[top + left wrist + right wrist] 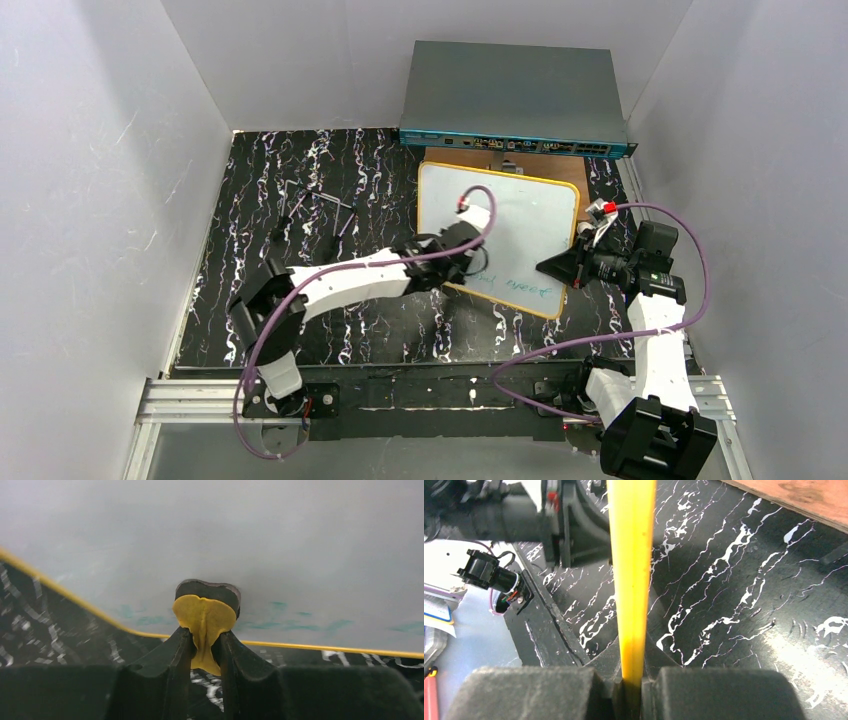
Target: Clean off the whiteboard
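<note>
The whiteboard [510, 225] is held tilted above the black marbled mat, white with an orange-yellow rim, green-blue handwriting near its front edge. My left gripper [472, 262] is shut on a small eraser, yellow with a dark pad [206, 614], and presses it onto the board's front part among smeared green marks. My right gripper [560, 266] is shut on the board's right rim; in the right wrist view the yellow rim [631, 570] runs edge-on between the jaws.
A grey network switch [515, 98] stands at the back on a brown wooden board [555, 165]. A few thin dark tools [320, 205] lie on the mat [300, 170] at left. White walls enclose the cell.
</note>
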Available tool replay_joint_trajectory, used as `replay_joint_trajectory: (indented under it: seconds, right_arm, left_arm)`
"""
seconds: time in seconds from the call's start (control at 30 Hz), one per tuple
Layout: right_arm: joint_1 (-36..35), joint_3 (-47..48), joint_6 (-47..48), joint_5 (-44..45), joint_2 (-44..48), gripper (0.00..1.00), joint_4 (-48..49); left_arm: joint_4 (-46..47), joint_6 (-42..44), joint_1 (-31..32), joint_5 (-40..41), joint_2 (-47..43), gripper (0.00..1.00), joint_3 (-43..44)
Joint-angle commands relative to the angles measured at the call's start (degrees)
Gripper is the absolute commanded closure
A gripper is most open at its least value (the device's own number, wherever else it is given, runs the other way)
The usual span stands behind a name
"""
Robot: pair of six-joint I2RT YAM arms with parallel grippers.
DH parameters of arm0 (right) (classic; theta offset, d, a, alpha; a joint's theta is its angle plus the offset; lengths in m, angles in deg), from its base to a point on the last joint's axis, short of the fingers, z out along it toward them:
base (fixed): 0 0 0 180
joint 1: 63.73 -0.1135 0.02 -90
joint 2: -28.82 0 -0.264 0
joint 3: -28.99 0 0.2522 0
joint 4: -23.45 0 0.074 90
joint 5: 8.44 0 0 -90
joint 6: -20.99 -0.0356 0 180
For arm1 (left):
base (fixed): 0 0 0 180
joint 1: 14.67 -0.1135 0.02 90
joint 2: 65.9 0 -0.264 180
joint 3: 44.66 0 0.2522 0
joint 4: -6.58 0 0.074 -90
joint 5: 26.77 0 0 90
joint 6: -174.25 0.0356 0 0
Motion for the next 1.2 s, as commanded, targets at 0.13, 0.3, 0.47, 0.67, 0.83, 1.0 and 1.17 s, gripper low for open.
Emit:
replay_joint_trajectory:
  seconds: [0.13, 0.3, 0.47, 0.67, 0.83, 1.0, 1.17]
  right_arm:
    - [-0.5, 3.0, 0.5, -7.8, 1.5, 0.99, 1.8]
    - [-0.4, 3.7, 3.1, -6.2, 2.1, 0.99, -0.6]
    - [-0.4, 4.0, 5.0, -5.5, 2.7, 0.99, -1.7]
    - [-0.3, 3.9, 5.3, -5.0, 2.3, 0.99, -2.0]
    - [0.0, 4.0, 5.3, -4.9, 2.4, 0.99, -2.1]
    - [0.3, 3.9, 5.3, -5.1, 2.3, 0.99, -2.0]
    - [0.3, 3.9, 5.3, -5.2, 2.1, 0.99, -2.0]
  left_arm:
    - [4.6, -1.0, -4.4, -5.7, -15.8, 1.00, -8.9]
    - [0.7, -7.3, -6.6, -8.7, -23.5, 1.00, -18.2]
    - [4.3, -17.6, -6.5, -16.0, -25.8, 0.99, -28.9]
    - [10.7, -21.9, -6.4, -14.8, -22.3, 0.96, -32.0]
    - [11.7, -24.2, -6.4, -13.0, -15.7, 0.89, -30.0]
    - [9.6, -25.9, -6.1, -12.5, -12.6, 0.67, -28.3]
    - [8.6, -25.5, -6.0, -11.9, -14.8, 0.47, -28.4]
